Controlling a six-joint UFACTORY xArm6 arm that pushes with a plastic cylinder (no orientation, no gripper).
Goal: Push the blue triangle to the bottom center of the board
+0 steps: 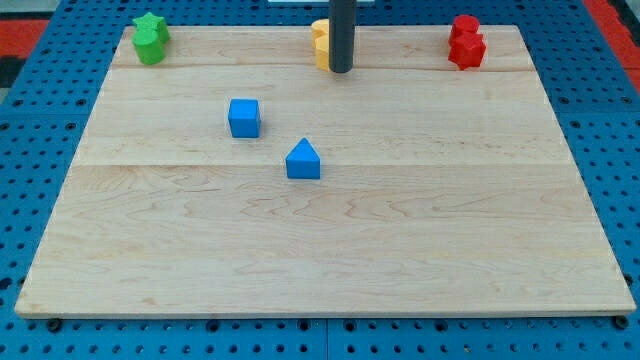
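Blue triangle (303,160) sat mid-counter (320,270), unpushed | my tip (341,70) stood upper centre beside yellow block (320,43), well apart | no claw fitted | push remained.

My tip (341,70) rests at the top centre of the wooden surface (320,250), just beside a yellow block (320,43). The blue triangle (303,160) sits mid-board, blue cube (244,118) up-left. Green block (150,39) top left, red block (466,42) top right.

Blue pegboard (40,150) surrounds pale wooden board (330,250).
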